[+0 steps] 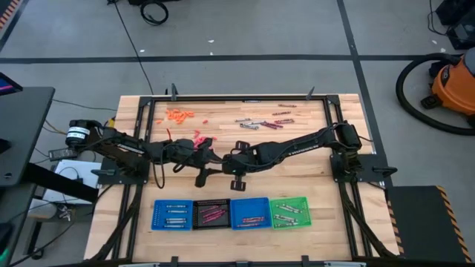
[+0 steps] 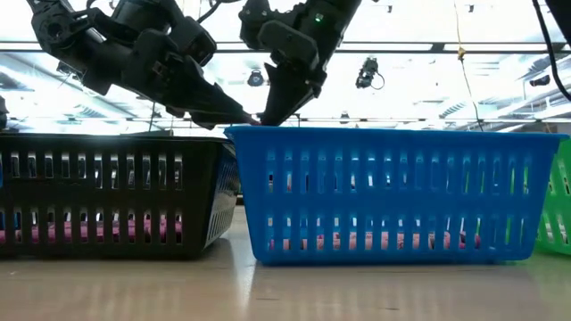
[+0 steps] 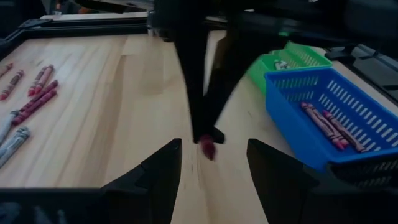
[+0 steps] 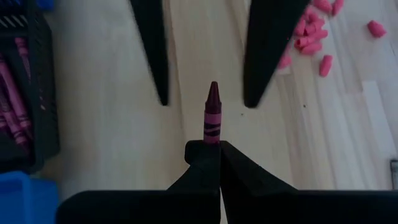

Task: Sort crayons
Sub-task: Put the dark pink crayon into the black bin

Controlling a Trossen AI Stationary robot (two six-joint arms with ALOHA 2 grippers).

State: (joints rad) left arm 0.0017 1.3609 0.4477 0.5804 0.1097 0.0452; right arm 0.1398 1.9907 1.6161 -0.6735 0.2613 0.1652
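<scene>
The left arm reaches from the table's left edge toward the middle. The left gripper [image 1: 210, 157] hangs above the bare wood near the table's centre with its fingers [image 3: 163, 168] partly open and nothing between them.

Directly facing it, the right gripper [image 4: 212, 146] is clamped shut on a maroon crayon [image 4: 212, 115]. The crayon stands out past the closed fingertips, its pointed tip aimed into the gap between the left gripper's open fingers. It is clear of the table surface. The right arm extends in from the table's right edge.

Loose crayons and small eraser caps lie toward the far edge of the table:
- a scatter of orange and pink eraser caps at far left of centre, with more pink caps [image 1: 200, 139] nearer the grippers;
- a group of grey and maroon crayons [image 1: 260, 123] at far right of centre.

Four trays stand in a row along the near edge:
- blue tray [image 1: 172, 213], holding grey crayons;
- black tray [image 1: 211, 213], holding maroon or magenta crayons;
- second blue tray [image 1: 249, 213], holding dark red crayons;
- green tray [image 1: 289, 211], holding grey crayons.
</scene>
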